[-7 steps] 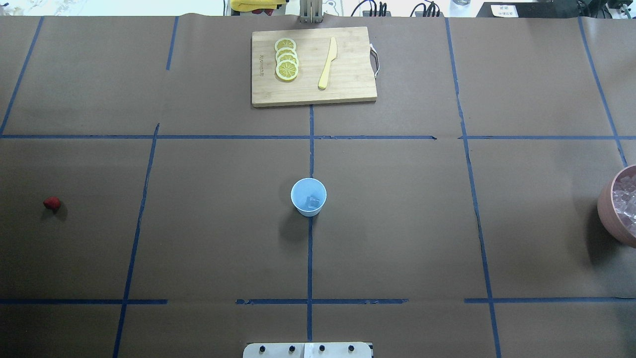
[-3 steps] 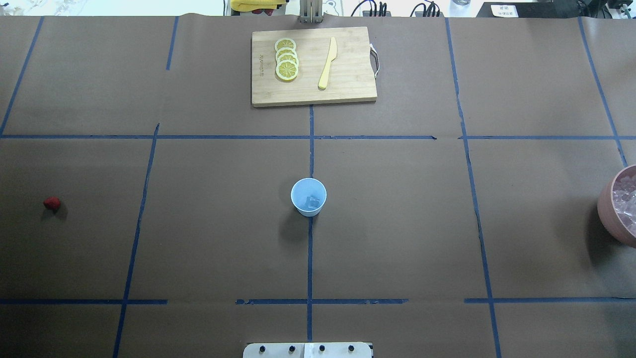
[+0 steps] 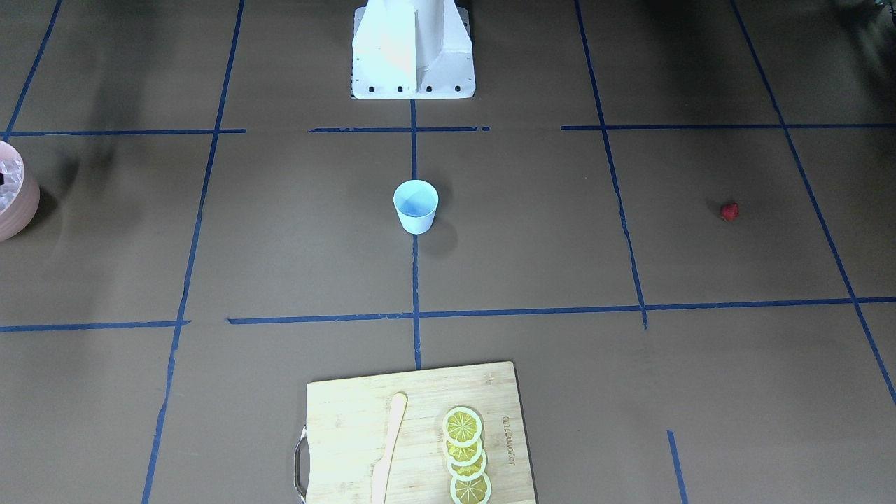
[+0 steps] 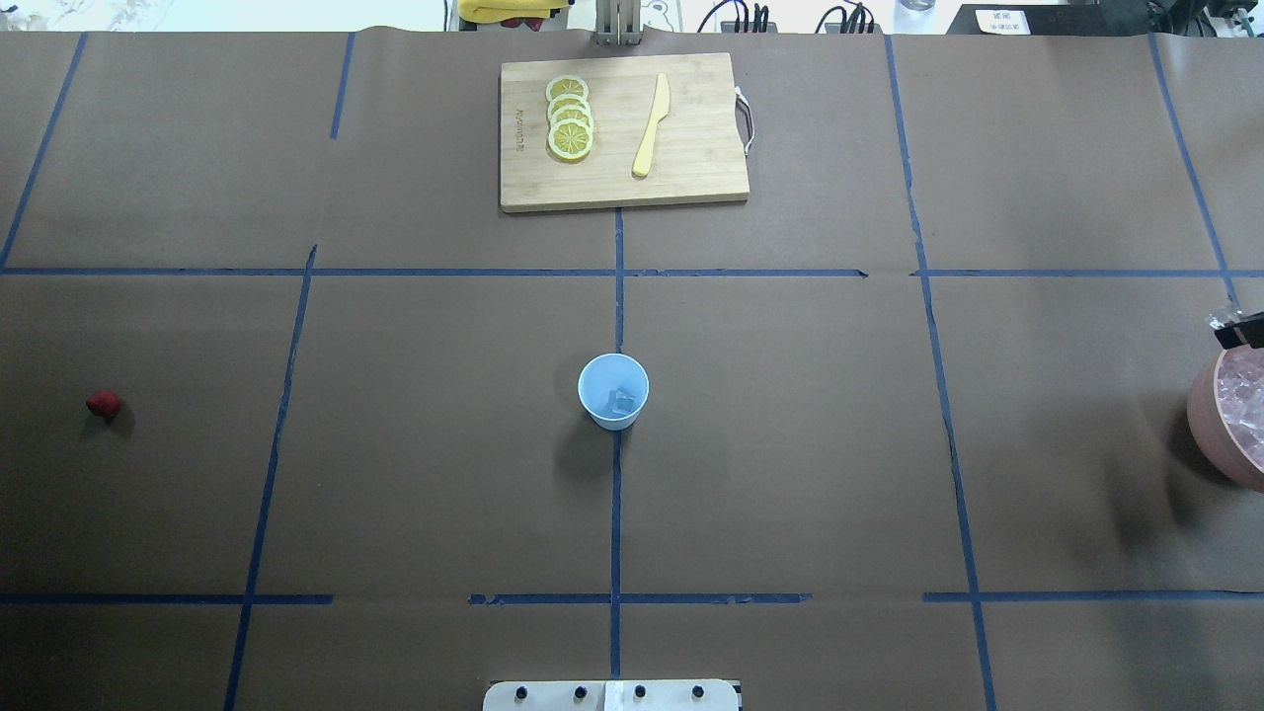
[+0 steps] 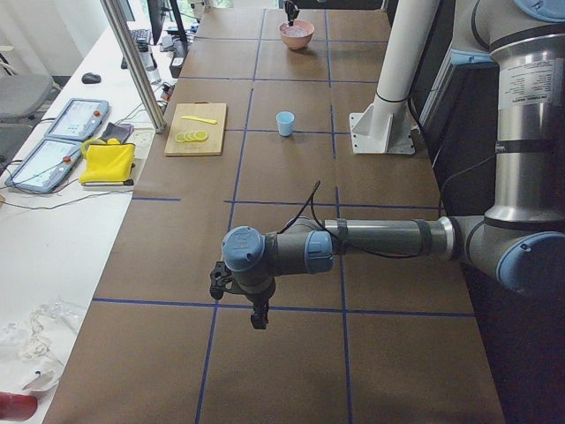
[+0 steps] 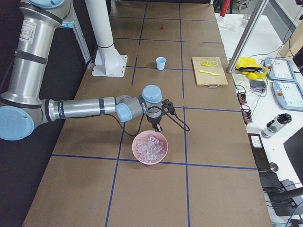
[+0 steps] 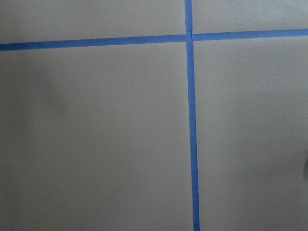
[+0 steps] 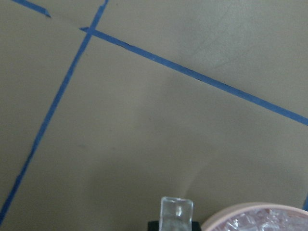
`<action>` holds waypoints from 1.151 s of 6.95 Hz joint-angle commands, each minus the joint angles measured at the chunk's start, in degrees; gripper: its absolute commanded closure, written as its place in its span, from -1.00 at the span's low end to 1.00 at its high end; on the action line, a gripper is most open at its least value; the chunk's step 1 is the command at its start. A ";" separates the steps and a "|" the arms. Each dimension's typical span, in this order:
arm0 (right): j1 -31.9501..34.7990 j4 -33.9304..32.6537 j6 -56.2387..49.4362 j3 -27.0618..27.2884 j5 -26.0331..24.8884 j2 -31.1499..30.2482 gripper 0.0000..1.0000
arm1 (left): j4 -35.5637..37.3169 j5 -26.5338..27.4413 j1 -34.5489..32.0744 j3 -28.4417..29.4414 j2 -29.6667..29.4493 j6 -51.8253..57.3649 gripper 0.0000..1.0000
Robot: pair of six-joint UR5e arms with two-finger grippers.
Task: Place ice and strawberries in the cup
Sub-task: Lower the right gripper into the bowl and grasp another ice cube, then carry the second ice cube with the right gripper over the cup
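The light blue cup point(image 4: 613, 391) stands upright at the table's middle, and one ice cube point(image 4: 622, 402) lies inside it. A red strawberry point(image 4: 103, 403) lies alone far to the left, and it also shows in the front view point(image 3: 729, 211). My right gripper point(image 8: 176, 224) is shut on a clear ice cube point(image 8: 176, 211), just beyond the rim of the pink bowl point(image 8: 260, 222) of ice. In the overhead view that gripper point(image 4: 1240, 330) pokes in at the right edge. My left gripper point(image 5: 256, 316) hangs over bare table far from the cup, and I cannot tell if it is open or shut.
A wooden cutting board point(image 4: 691, 148) at the far middle carries lemon slices point(image 4: 570, 118) and a yellow knife point(image 4: 652, 125). The pink bowl point(image 4: 1207, 415) sits at the right table edge. The robot's base point(image 3: 413, 52) stands on the near side.
My right gripper has come into the overhead view at the right edge, above the bowl's far rim, with an ice cube in it. Cup and strawberry have not moved.
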 commanded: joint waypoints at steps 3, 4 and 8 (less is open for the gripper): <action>-12.94 -13.73 25.83 4.20 -3.66 20.24 1.00 | -0.09 0.00 0.18 -0.02 -0.35 0.06 -1.00; -18.64 -17.31 32.69 3.85 -6.47 26.46 1.00 | -0.09 0.00 0.18 -0.11 -0.35 0.06 -1.00; -35.71 -27.01 51.53 -8.42 -23.69 49.42 1.00 | -0.09 0.00 0.18 -0.20 -0.35 -0.03 -1.00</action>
